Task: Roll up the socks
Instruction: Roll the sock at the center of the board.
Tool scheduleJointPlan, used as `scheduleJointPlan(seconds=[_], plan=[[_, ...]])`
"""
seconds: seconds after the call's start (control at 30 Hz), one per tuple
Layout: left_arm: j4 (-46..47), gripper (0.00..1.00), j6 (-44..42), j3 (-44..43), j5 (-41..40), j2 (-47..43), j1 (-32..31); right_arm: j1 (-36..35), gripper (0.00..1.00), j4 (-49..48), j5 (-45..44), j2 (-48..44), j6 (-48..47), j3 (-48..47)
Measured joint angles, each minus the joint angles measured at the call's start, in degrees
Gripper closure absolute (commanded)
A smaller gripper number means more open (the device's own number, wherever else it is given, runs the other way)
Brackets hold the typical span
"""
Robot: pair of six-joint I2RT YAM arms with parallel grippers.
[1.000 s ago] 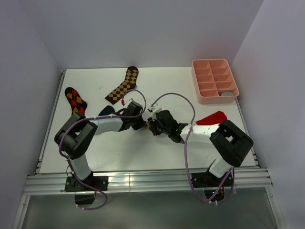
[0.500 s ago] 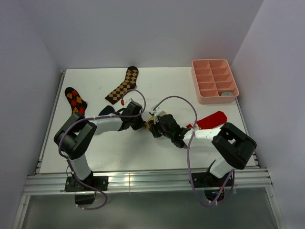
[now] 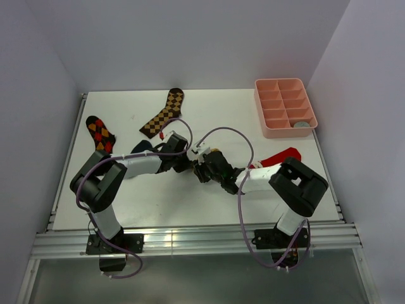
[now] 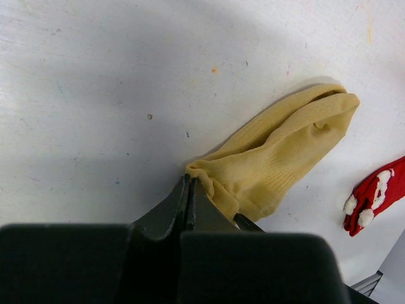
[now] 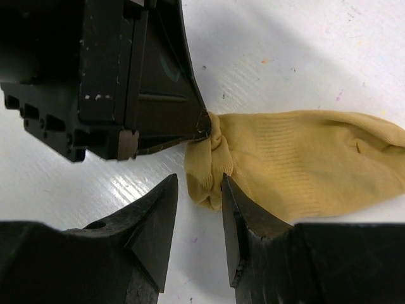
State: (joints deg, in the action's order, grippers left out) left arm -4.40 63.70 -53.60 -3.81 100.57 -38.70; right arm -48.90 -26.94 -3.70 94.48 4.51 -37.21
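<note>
We see the left tool (image 4: 188,185) clamped on the mustard sock (image 4: 278,155); the right tool (image 5: 199,185) stands apart around its end.

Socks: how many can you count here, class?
5: checkered sock far centre, argyle sock far left, navy sock beside it, yellow sock in the left gripper, red sock right. A grey item in the tray may be another.
</note>
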Motion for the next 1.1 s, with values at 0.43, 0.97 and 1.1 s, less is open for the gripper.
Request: scheduleJointPlan(seconds=[0.43, 0.97, 1.1], plan=[[-0.2, 1.0, 0.0, -0.02, 0.04, -0.48, 0.44, -0.15, 0.58, 4.02, -2.4, 5.64, 0.76, -5.62], [-0.63, 0.66, 0.44, 1.77, -0.31, -3.63, 2.71, 1.6, 1.0, 13.57, 4.11, 7.65, 4.87, -12.68], [1.16, 0.5, 0.79, 3.91, 0.04, -8.15, 2.51, 7.19, 1.0, 14.95, 14.32, 7.93, 9.46, -13.14]])
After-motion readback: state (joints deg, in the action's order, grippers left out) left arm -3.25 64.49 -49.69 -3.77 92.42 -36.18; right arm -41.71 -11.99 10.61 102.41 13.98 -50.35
